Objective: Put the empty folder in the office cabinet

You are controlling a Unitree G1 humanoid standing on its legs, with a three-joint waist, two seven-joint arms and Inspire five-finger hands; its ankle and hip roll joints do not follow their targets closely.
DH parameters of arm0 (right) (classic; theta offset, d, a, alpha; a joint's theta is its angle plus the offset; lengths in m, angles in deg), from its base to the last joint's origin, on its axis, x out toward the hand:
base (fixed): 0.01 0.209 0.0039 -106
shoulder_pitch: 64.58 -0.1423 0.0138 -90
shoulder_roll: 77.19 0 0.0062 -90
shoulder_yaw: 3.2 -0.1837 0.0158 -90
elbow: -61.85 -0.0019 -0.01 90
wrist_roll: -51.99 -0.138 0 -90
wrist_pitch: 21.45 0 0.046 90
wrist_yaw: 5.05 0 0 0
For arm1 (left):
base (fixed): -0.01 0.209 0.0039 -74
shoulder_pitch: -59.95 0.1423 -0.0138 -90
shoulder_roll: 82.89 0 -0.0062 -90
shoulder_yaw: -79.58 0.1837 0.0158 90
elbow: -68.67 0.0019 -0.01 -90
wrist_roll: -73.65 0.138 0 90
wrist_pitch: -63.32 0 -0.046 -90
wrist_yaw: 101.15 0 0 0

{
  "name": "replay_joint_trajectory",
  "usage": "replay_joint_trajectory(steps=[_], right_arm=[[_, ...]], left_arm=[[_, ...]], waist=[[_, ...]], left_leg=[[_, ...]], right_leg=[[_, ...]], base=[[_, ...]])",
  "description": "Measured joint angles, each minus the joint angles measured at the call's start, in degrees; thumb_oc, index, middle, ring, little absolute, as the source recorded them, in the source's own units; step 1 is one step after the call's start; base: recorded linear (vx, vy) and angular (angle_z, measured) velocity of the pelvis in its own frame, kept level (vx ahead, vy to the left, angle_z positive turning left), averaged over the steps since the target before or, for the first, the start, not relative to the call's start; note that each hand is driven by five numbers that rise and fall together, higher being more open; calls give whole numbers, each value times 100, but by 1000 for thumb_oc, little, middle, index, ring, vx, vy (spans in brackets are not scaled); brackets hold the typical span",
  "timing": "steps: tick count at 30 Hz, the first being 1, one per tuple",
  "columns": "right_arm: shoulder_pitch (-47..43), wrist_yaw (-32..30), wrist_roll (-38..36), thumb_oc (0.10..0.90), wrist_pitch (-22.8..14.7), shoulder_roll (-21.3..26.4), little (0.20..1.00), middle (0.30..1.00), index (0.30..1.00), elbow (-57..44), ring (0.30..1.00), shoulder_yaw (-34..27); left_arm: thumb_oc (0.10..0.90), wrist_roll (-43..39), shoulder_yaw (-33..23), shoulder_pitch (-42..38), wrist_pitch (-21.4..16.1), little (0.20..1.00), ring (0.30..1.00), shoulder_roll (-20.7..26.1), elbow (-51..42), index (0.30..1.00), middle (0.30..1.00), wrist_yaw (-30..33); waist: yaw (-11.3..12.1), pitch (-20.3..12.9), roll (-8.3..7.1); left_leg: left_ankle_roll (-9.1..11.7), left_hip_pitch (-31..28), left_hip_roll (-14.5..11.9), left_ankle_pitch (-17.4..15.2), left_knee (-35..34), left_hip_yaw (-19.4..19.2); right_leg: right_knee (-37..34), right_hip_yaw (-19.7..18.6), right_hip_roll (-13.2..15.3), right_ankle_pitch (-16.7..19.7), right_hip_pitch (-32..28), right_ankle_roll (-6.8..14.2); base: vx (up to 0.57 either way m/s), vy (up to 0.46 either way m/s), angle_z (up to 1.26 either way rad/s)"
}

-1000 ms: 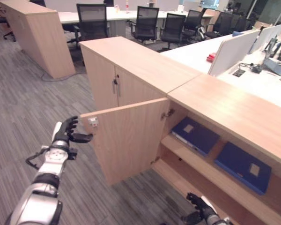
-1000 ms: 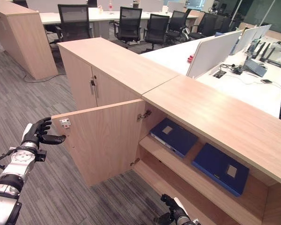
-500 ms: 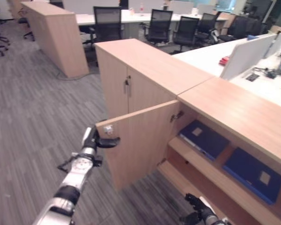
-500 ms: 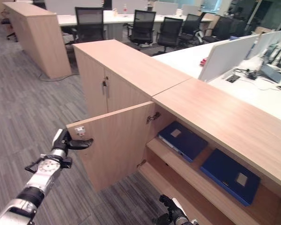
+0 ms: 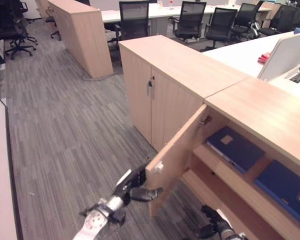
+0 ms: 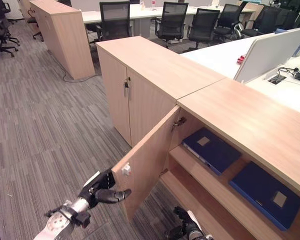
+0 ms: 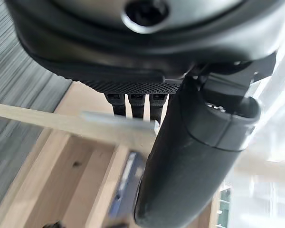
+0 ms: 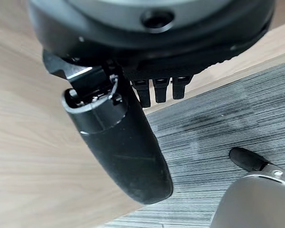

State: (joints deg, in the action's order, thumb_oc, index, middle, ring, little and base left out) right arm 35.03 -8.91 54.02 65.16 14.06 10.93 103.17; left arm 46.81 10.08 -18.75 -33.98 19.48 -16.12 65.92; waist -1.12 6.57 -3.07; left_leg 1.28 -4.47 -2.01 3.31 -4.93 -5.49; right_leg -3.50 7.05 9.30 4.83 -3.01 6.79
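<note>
The office cabinet has its door swung out toward me. My left hand is at the door's free edge, low down. In the left wrist view the door's edge runs between the fingers and the thumb, not pinched. Two blue folders lie flat on the upper shelf, one nearer the hinge and one further right. My right hand hangs low in front of the bottom shelf, fingers relaxed and holding nothing, as the right wrist view also shows.
A second cabinet with closed doors adjoins on the left. A long wooden unit stands further back, office chairs around a table behind it. Desks with white dividers lie beyond the cabinet top. Grey carpet stretches to my left.
The view has shifted. My left hand closed in on the door's free edge; the door has swung partly closed. The right hand stays low.
</note>
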Motion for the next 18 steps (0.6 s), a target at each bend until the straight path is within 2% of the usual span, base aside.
replay_joint_trajectory(steps=[2, 3, 4, 5, 6, 7, 8, 9, 11, 12, 13, 14, 15, 16, 17, 18], right_arm=[[-113, -17, 0, 800, 0, -27, 900, 900, 900, 0, 900, -3], [-218, -54, 0, 800, 3, -70, 900, 900, 900, 2, 900, 30], [-363, -60, 1, 800, 6, -74, 900, 900, 900, 21, 900, 82], [-540, -60, 1, 800, 4, -90, 900, 900, 900, 94, 900, 94], [-633, -49, 1, 800, 0, -104, 900, 900, 900, 113, 900, 94], [-742, -56, 0, 800, -21, -115, 900, 900, 900, 104, 900, 98], [-789, -60, -1, 800, -19, -134, 900, 900, 900, 112, 900, 114], [-878, -59, -2, 800, -23, -175, 900, 900, 900, 104, 900, 222], [-904, -60, -2, 800, -26, -192, 900, 900, 900, 92, 900, 253], [-970, -97, -4, 800, -24, -115, 900, 900, 900, 82, 900, 288], [-951, -153, -4, 800, -22, -26, 900, 900, 900, 91, 900, 284], [-860, -179, -5, 800, -18, 55, 900, 900, 900, 148, 900, 293], [-838, -187, -5, 800, -2, 141, 900, 900, 900, 154, 900, 299], [-781, -195, -5, 800, 28, 247, 900, 900, 900, 154, 900, 314], [-762, -206, -7, 800, 38, 305, 900, 900, 900, 152, 900, 319], [-744, -209, -10, 800, 44, 333, 900, 900, 900, 148, 900, 324]], left_arm=[[800, 0, -5, 0, 15, 900, 900, 23, -111, 900, 900, -26], [800, -7, 29, -74, 42, 900, 900, 25, -143, 900, 900, -21], [800, -7, 83, -193, 71, 900, 900, 71, -196, 900, 900, -23], [800, -5, 169, -340, 95, 900, 900, 61, -205, 900, 900, -19], [800, -3, 229, -450, 96, 900, 900, 75, -213, 900, 900, -37], [800, 6, 287, -576, 109, 900, 900, 114, -227, 900, 900, -54], [800, 11, 301, -625, 123, 900, 900, 168, -266, 900, 900, -81], [800, 10, 297, -581, 123, 900, 900, 283, -333, 900, 900, -138], [800, 8, 289, -574, 124, 900, 900, 325, -333, 900, 900, -149], [800, 5, 308, -526, 129, 900, 900, 258, -350, 900, 900, -148], [800, 5, 381, -535, 137, 900, 900, 122, -355, 900, 900, -134], [800, 1, 416, -551, 149, 900, 900, -37, -347, 900, 900, -120], [800, -2, 417, -531, 201, 900, 900, -214, -307, 900, 900, -37], [800, -5, 417, -534, 225, 900, 900, -326, -284, 900, 900, 41], [800, -6, 417, -578, 225, 900, 900, -331, -284, 900, 900, 72], [800, -8, 407, -597, 221, 900, 900, -346, -285, 900, 900, 106]], waist=[[19, 59, 18], [61, 109, 47], [210, 186, 67], [371, 238, 219], [415, 295, 320], [389, 312, 365], [391, 316, 361], [550, 319, 359], [564, 311, 343], [546, 303, 460], [490, 313, 526], [367, 267, 682], [346, 240, 712], [327, 208, 745], [186, 168, 826], [125, 166, 826]], left_leg=[[6, 64, 0, 11, 0, -55], [-30, 56, -36, 45, 26, -230], [-34, 34, -81, 54, 28, -450], [-68, 55, -255, 41, 27, -672], [-83, 69, -342, 21, 27, -706], [-65, 118, -390, 37, 30, -735], [-49, 119, -411, 68, 31, -861], [7, 31, -494, 98, 32, -1155], [32, 15, -499, 113, 33, -1194], [131, 17, -596, 167, 29, -1369], [132, 18, -669, 175, 32, -1389], [202, -42, -721, 235, 65, -1373], [205, -84, -757, 231, 89, -1433], [216, -126, -850, 221, 153, -1571], [218, -134, -889, 221, 198, -1580], [221, -151, -904, 218, 196, -1592]], right_leg=[[40, -6, 21, -39, 93, 37], [150, 105, 53, -38, 270, 34], [165, 701, 226, -164, 362, 13], [471, 1537, 386, -168, 423, -69], [723, 1969, 540, -142, 452, -32], [979, 2210, 756, -187, 391, 13], [1379, 2576, 1009, -366, 373, 9], [2043, 3020, 1390, -526, 293, 65], [2001, 3018, 1386, -421, 204, 86], [1408, 2908, 1049, -588, 35, 147], [1375, 2883, 961, -573, 40, 123], [1316, 2835, 891, -616, 20, 106], [1183, 2688, 814, -616, 6, 111], [941, 2478, 651, -456, -32, 45], [867, 2415, 596, -416, -25, 15], [811, 2376, 558, -396, -26, 8]], base=[[-189, -39, -21], [-179, -36, -61], [-149, -21, -100], [-74, 4, -108], [-103, 11, -72], [-77, -12, -34], [-64, -74, -72], [-28, -136, -85], [2, -142, -67], [15, -160, -48], [20, -208, -51], [13, -104, -24], [3, -127, -63], [3, -111, -74], [4, -167, -65], [-1, -198, -52]])
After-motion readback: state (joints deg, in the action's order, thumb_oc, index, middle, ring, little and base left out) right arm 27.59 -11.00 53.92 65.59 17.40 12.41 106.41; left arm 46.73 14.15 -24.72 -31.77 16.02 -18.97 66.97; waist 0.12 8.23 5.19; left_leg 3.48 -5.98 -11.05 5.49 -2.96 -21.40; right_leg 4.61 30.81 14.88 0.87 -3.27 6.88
